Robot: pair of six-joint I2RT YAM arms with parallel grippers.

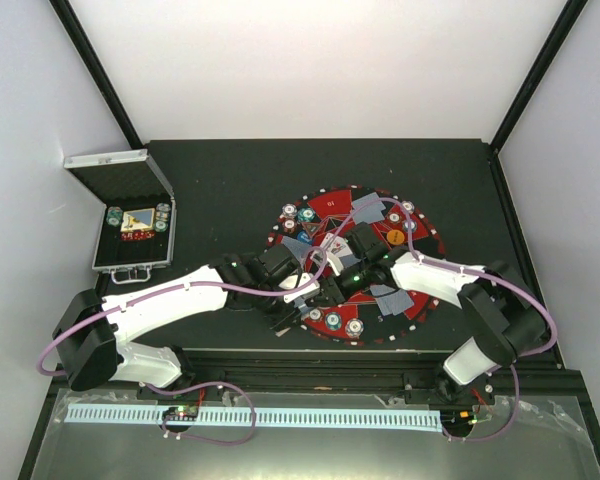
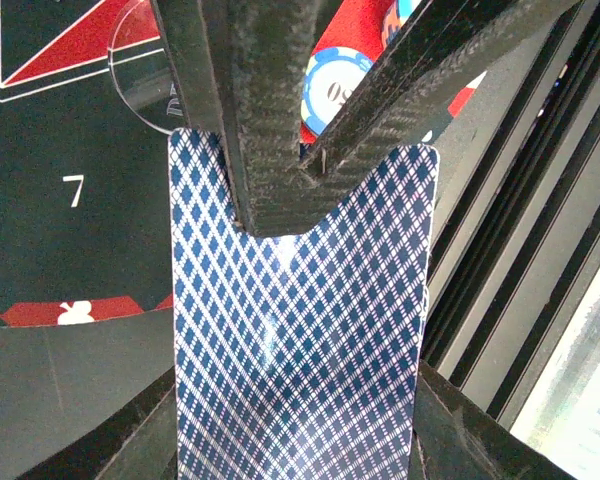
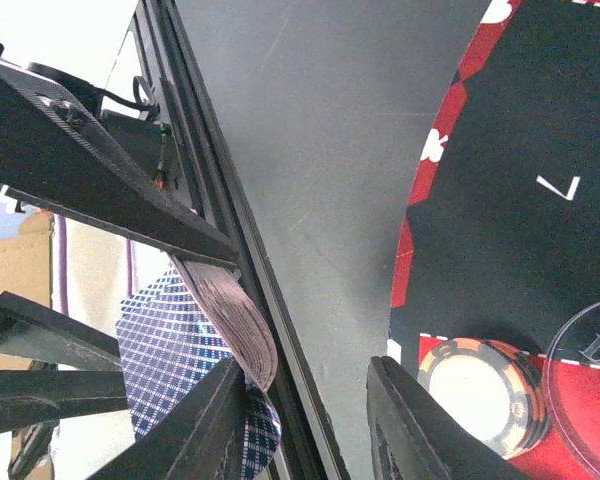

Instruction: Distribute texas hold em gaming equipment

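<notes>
My left gripper (image 1: 310,292) is shut on a deck of blue diamond-backed cards (image 2: 300,340), which fills the left wrist view between its fingers (image 2: 130,440). My right gripper (image 3: 305,400) is open. Its left finger (image 3: 215,425) touches the bent end of the deck (image 3: 235,325), and the gap between its jaws is empty. In the left wrist view the right gripper's fingers (image 2: 260,110) press on the top card's far edge. Both grippers meet over the near part of the round mat (image 1: 325,205). A blue-and-white chip (image 2: 335,90) and an orange chip stack (image 3: 480,395) lie on the mat.
An open silver case (image 1: 115,175) with chips in it stands at the left. Chip stacks (image 1: 307,213), grey cards (image 1: 370,208) and an orange disc (image 1: 395,237) lie around the mat. A clear round disc (image 2: 140,70) lies near the centre. The rail (image 1: 310,360) runs along the near edge.
</notes>
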